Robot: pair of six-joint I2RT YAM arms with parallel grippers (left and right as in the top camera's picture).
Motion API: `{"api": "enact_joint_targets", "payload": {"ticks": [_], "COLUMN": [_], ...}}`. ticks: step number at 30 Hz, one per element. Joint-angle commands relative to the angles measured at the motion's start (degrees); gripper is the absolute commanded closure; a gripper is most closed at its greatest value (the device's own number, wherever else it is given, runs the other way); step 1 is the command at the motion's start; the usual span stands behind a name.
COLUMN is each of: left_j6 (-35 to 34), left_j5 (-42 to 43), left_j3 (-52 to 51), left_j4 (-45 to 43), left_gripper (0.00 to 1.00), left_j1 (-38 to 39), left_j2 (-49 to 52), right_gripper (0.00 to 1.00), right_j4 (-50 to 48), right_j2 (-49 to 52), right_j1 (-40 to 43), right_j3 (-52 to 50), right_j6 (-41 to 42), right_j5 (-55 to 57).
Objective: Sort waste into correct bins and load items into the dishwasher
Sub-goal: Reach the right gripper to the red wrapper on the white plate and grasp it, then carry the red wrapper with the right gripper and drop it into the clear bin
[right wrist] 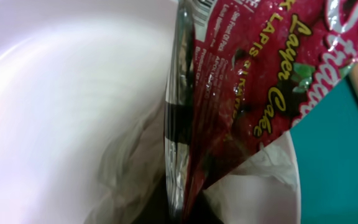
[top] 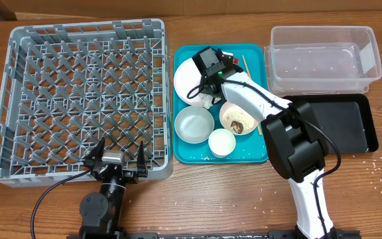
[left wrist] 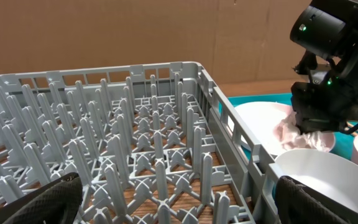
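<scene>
My right gripper (top: 205, 81) is down over the round white plate (top: 184, 74) at the teal tray's far left. In the right wrist view it is shut on the red-and-white wrapper (right wrist: 260, 81), which stands on edge above the white paper scrap (right wrist: 253, 186) on the plate (right wrist: 61, 93). The left wrist view shows that gripper (left wrist: 312, 124) on the paper (left wrist: 303, 138). Two white bowls (top: 193, 124) (top: 238, 118), the second holding a brown lump, a small cup (top: 221, 142) and chopsticks (top: 246, 66) lie on the tray. My left gripper (top: 117, 155) (left wrist: 179, 208) is open and empty at the front edge of the grey dish rack (top: 78, 99).
The teal tray (top: 252, 53) sits between the rack and the bins. The clear tub (top: 323, 56) stands at the back right, with the black tray (top: 340, 123) in front of it. Rice grains (top: 377, 162) lie scattered in the bowl with the brown lump.
</scene>
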State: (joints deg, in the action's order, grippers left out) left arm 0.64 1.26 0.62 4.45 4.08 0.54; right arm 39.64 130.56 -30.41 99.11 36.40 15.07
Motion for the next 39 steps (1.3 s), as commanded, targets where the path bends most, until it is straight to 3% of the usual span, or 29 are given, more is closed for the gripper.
{"api": "enact_joint_targets", "payload": {"ticks": [1, 11, 18, 26, 27, 28, 30, 32, 36, 39], "left_j6": [1.1, 1.1, 1.1, 1.1, 1.1, 1.1, 1.1, 1.1, 1.1, 1.1], "left_j5": [-0.2, -0.2, -0.2, -0.2, -0.2, -0.2, -0.2, -0.2, -0.2, -0.2], "left_j3": [-0.3, -0.3, -0.3, -0.3, -0.3, -0.3, -0.3, -0.3, -0.3, -0.3], "left_j4": [-0.1, -0.1, -0.1, -0.1, -0.1, -0.1, -0.1, -0.1, -0.1, -0.1], "left_gripper": [0.00, 0.00, 0.00, 0.00, 0.00, 0.00, 0.00, 0.00, 0.00, 0.00], "left_j1": [-0.3, -0.3, -0.3, -0.3, -0.3, -0.3, -0.3, -0.3, -0.3, -0.3], "left_j2": [-0.3, -0.3, -0.3, -0.3, -0.3, -0.3, -0.3, -0.3, -0.3, -0.3], "right_gripper": [0.96, 0.96, 0.96, 0.96, 0.89, 0.75, 0.34, 0.13, 0.02, 0.02], "right_j4": [3.7, 24.5, 30.2, 22.0, 21.5, 21.5, 21.6, 21.5, 22.1, 25.1], "right_j2": [-2.5, -16.1, -16.4, -9.1, -8.3, -7.5, -6.4, -6.3, -7.1, -8.6], "right_j1": [0.3, 10.3, 24.5, 30.1, 30.1, 30.2, 30.2, 30.2, 30.2, 30.2], "right_j3": [4.4, 25.6, 23.8, 16.5, 16.0, 15.9, 15.9, 15.9, 18.0, 21.8], "right_j6": [0.3, 0.3, 2.7, 2.2, 2.2, 2.2, 2.2, 2.2, -1.6, -3.6], "right_j5": [-2.3, -2.3, -2.4, -6.2, -6.2, -6.2, -6.2, -6.2, -7.3, -8.4]}}
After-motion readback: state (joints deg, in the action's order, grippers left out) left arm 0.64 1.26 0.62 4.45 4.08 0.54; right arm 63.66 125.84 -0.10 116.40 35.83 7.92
